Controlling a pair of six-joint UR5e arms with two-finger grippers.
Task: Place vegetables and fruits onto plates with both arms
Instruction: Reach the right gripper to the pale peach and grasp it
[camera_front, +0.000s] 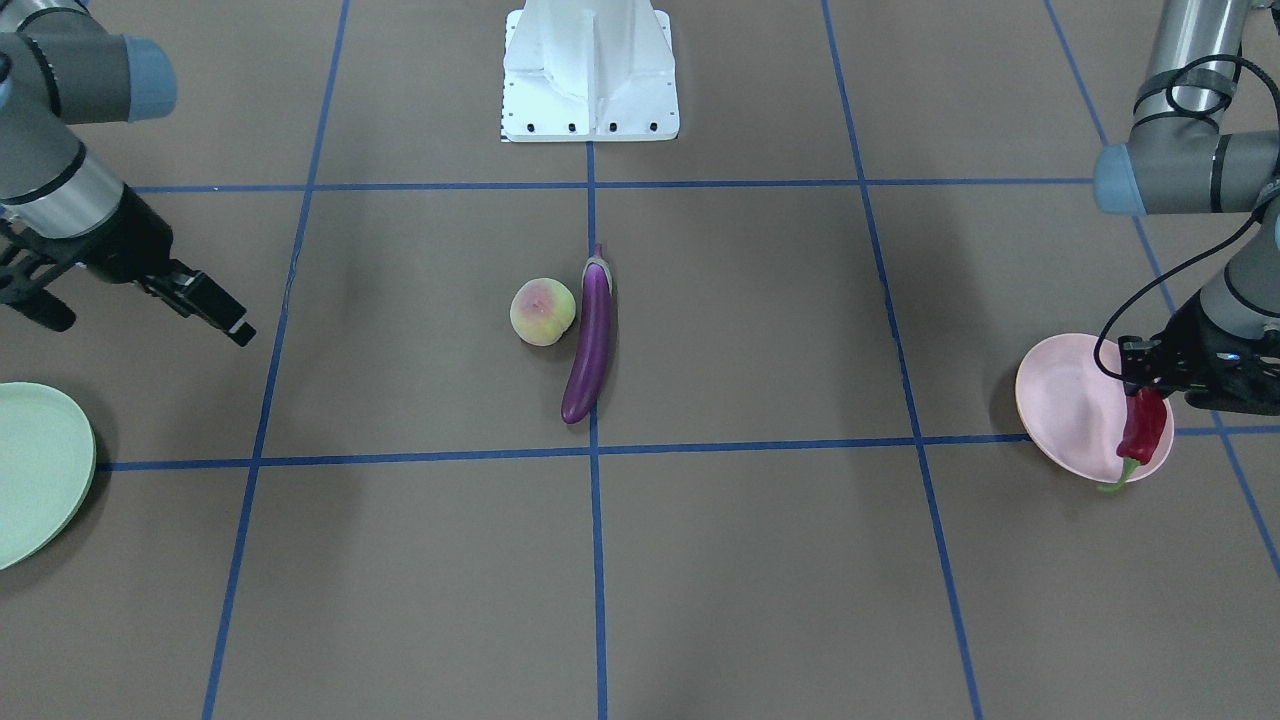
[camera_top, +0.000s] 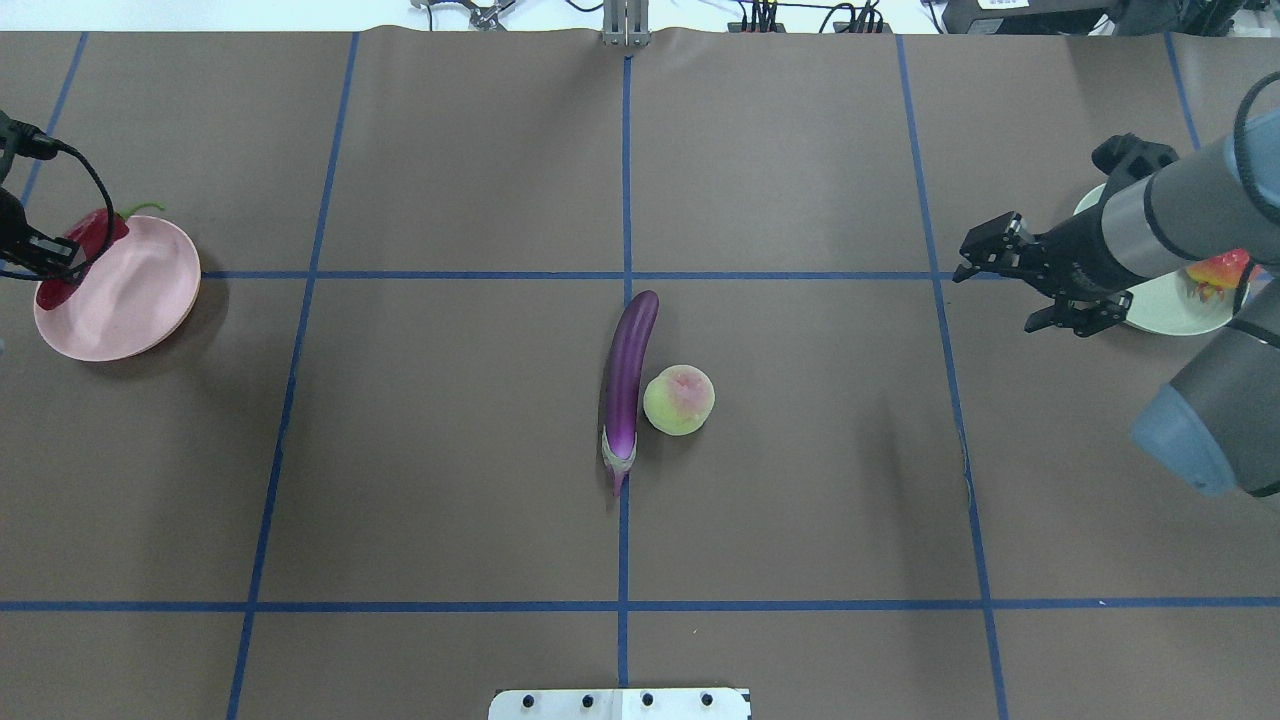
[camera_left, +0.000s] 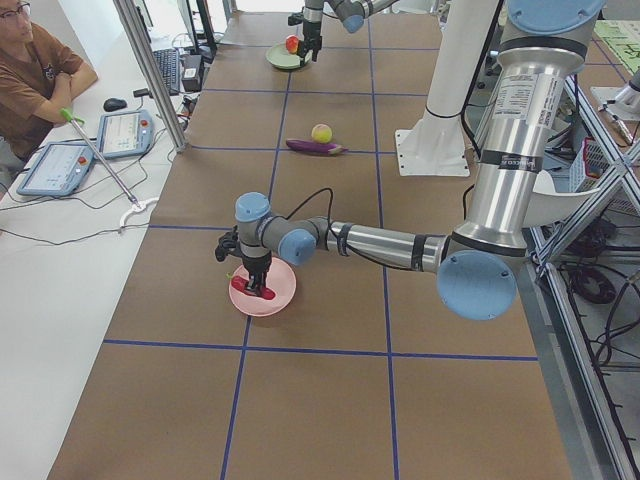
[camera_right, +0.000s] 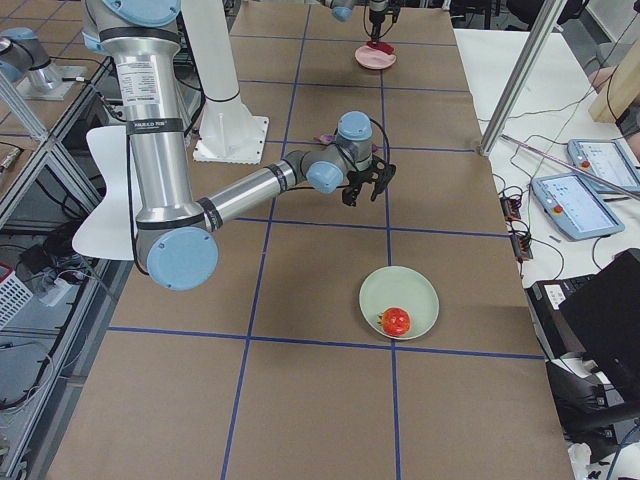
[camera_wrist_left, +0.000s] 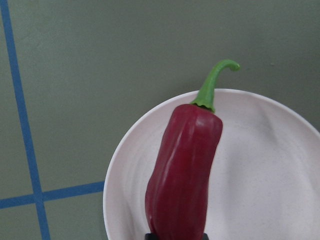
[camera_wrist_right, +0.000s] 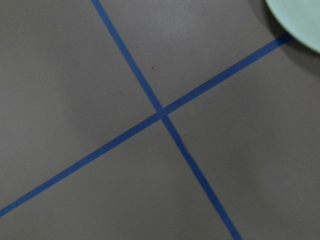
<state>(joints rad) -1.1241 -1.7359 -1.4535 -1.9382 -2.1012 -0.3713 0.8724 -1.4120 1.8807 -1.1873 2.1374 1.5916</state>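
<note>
Left jaws clamped on the chili (camera_wrist_left: 184, 175) at the end away from its stem, over the pink plate (camera_front: 1065, 400), stem tip out past the rim. Cannot tell whether chili touches plate. Right jaws spread wide, holding nothing, above bare counter (camera_top: 450, 450) near the green plate (camera_right: 400, 285), on its inward side.

Red fruit (camera_right: 396, 321) on the green plate, toward one edge. Eggplant (camera_top: 628, 380) and peach (camera_top: 679, 400) side by side at mid-counter, touching or nearly so, eggplant along a line of blue tape (camera_top: 626, 160), well apart from both plates.

Overhead: right arm (camera_top: 1170, 215) across part of the green plate, fruit half hidden. Front view: only a slice of that plate at the frame edge, fruit out of sight. Right side view: plate and fruit whole. Right wrist view: just a tape crossing and a corner of green plate. Left side view alone: a seated operator (camera_left: 35, 75) beside the counter.
</note>
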